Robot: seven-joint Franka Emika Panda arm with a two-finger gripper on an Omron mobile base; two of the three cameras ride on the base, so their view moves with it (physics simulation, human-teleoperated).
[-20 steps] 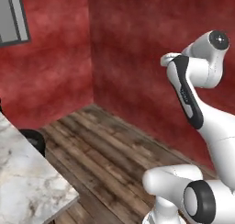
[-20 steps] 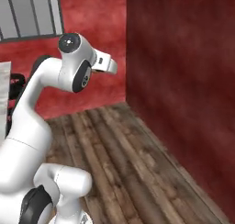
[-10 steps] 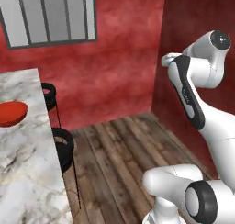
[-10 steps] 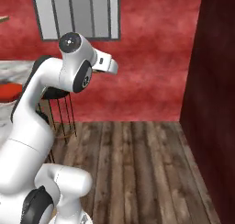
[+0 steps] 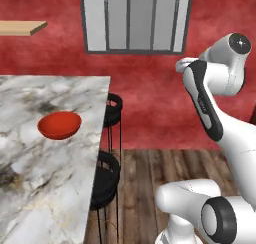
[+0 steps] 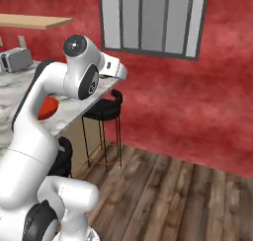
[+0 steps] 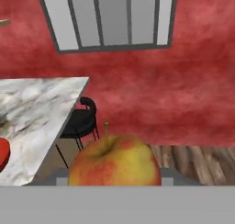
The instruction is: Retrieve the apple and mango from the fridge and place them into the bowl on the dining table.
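Fingers pinch the apple (image 7: 114, 161), stem up, right at the hand camera's bottom edge. Ahead-left sits the red bowl (image 5: 59, 124) on the dining table (image 5: 30, 188). Best play: hold the grip firm and carry high over the marble edge before lowering into the bowl.

Glossy white arm (image 5: 220, 118) with dark grey round joint caps.

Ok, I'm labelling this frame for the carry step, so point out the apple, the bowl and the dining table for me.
apple (image 7: 114, 163), hand view, middle of its yellow-red skin below the stem.
bowl (image 5: 59, 125), left base view, centre of its red inside.
dining table (image 5: 60, 90), left base view, bare marble top behind the bowl.
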